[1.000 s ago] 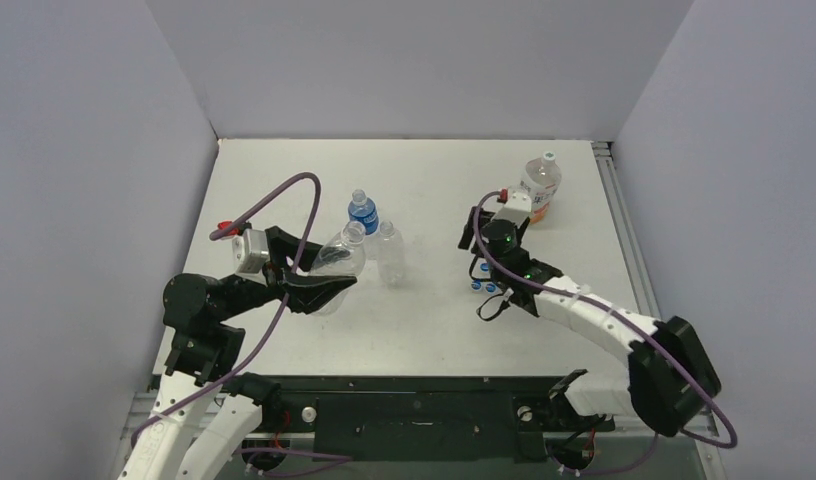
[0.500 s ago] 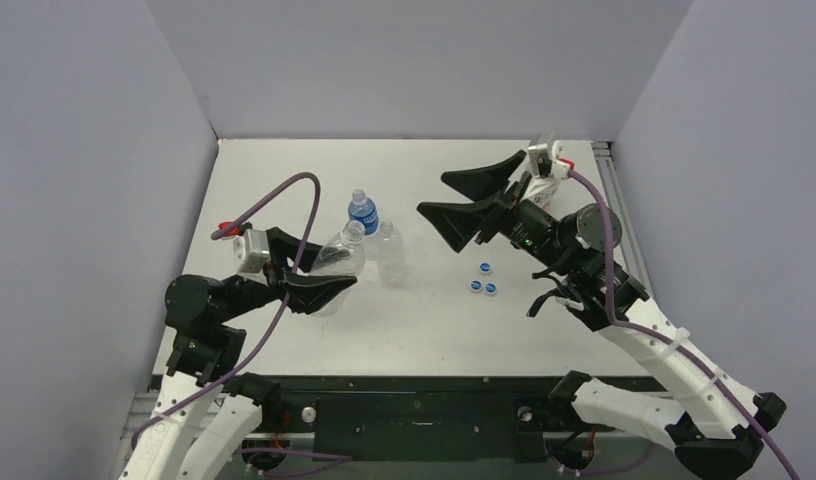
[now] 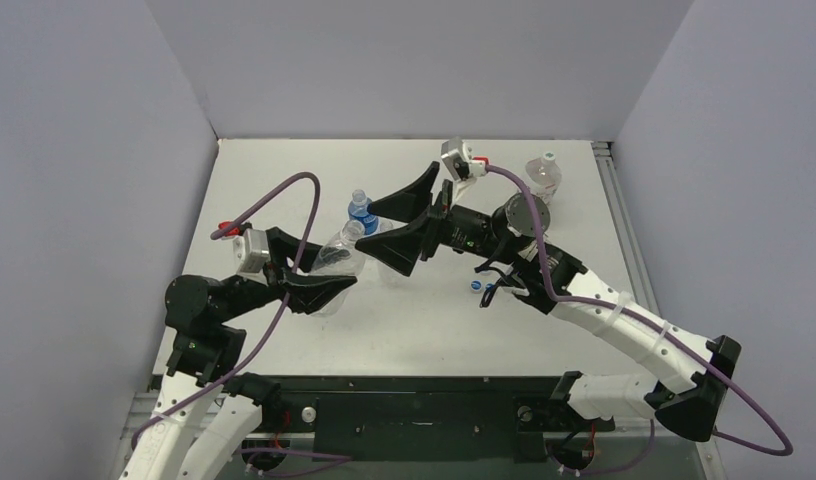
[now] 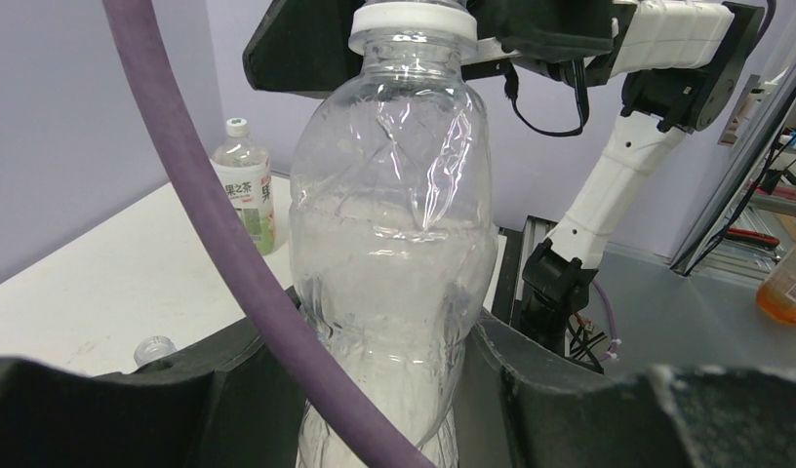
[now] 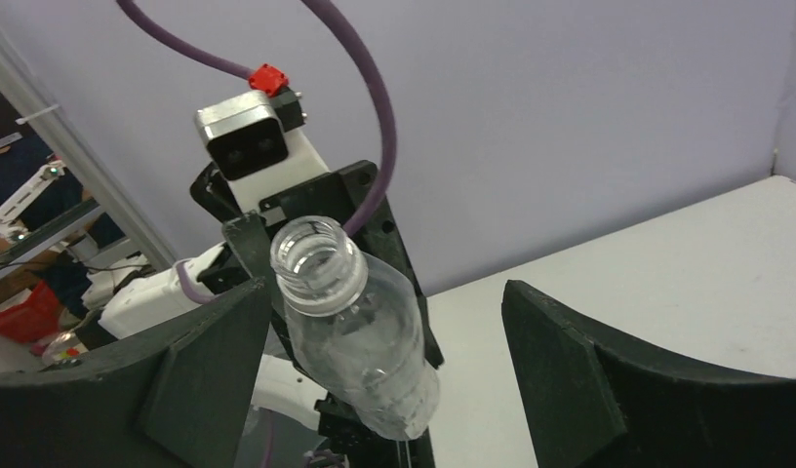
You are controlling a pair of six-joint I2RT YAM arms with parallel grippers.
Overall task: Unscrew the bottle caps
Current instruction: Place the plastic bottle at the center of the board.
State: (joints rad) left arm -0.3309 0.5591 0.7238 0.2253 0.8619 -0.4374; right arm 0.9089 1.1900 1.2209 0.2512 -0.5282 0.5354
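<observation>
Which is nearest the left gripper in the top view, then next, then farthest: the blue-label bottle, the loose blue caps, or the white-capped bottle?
From the left gripper, holding the clear bottle:
1. Blue-label bottle, standing just behind it.
2. Loose blue caps, on the table farther right.
3. White-capped bottle, far back right.

- left wrist view: the held bottle (image 4: pixel 394 244) loses its mouth to the top edge and its base below the bottom edge
- second plain bottle (image 4: pixel 155 349), only its open neck peeking over a finger of the left gripper (image 4: pixel 394 409)
- from above, the right gripper (image 3: pixel 399 225) covers that bottle's shoulder, and the right arm (image 3: pixel 584 300) hides some blue caps (image 3: pixel 475 285), count unclear
</observation>
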